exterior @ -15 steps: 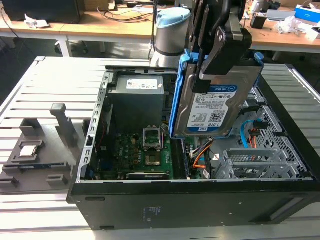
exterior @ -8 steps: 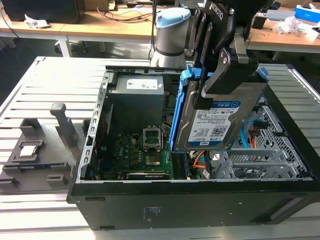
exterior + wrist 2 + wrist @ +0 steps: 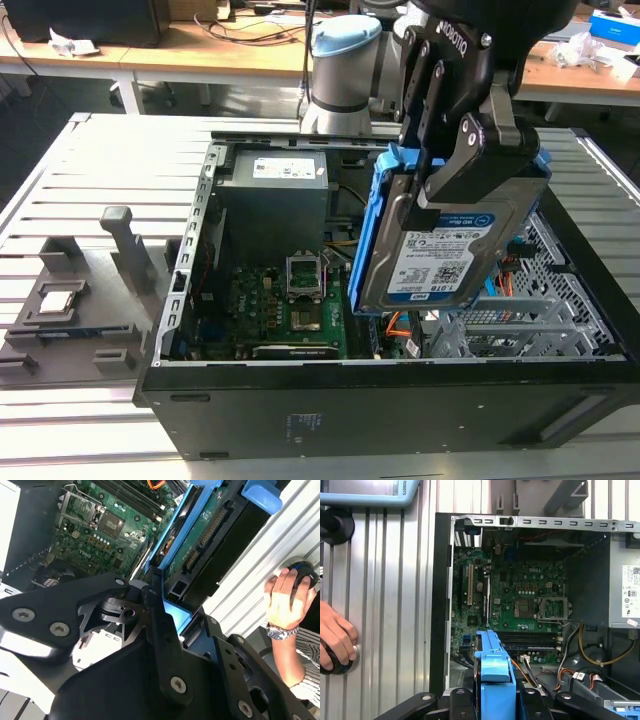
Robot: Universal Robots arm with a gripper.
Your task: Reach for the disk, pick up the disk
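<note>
Above the open black computer case (image 3: 400,400), toward the exterior view's right, the black gripper (image 3: 440,190) is clamped on the flat silver hard disk (image 3: 440,250), lifted clear. Judged rigid, dense, shock-sensitive; its blue plastic bracket (image 3: 375,215) edges suit holding.

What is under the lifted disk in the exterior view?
Under the disk, held by the gripper, sits the grey metal drive cage with orange cables. The disk hides what lies behind it.
</note>
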